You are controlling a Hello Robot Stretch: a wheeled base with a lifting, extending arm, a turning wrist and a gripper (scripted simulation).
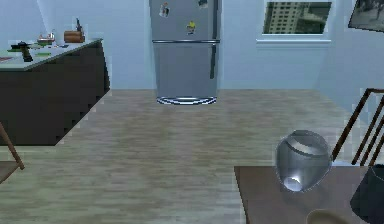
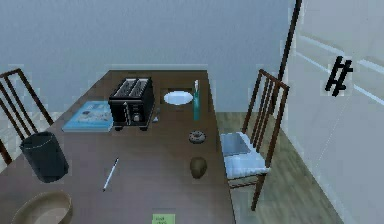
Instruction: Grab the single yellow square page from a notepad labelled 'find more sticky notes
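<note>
A small yellow-green square note (image 2: 162, 218) lies flat on the brown dining table (image 2: 150, 150), at the arm side view's bottom edge just left of the middle. Its lower part is cut off by the edge of the picture. A white pen (image 2: 110, 173) lies on the table a little above and left of the note, and a brown rounded lump (image 2: 199, 166) sits above and to its right.
The table also carries a black toaster (image 2: 130, 101), a blue book (image 2: 90, 117), a white plate (image 2: 178, 98), a teal bottle (image 2: 196, 97), a black pot (image 2: 43, 157) and a bowl (image 2: 45, 209). A wooden chair (image 2: 252, 140) stands at its right. Ahead are open wood floor, a fridge (image 1: 185, 48) and a dark counter (image 1: 50, 85).
</note>
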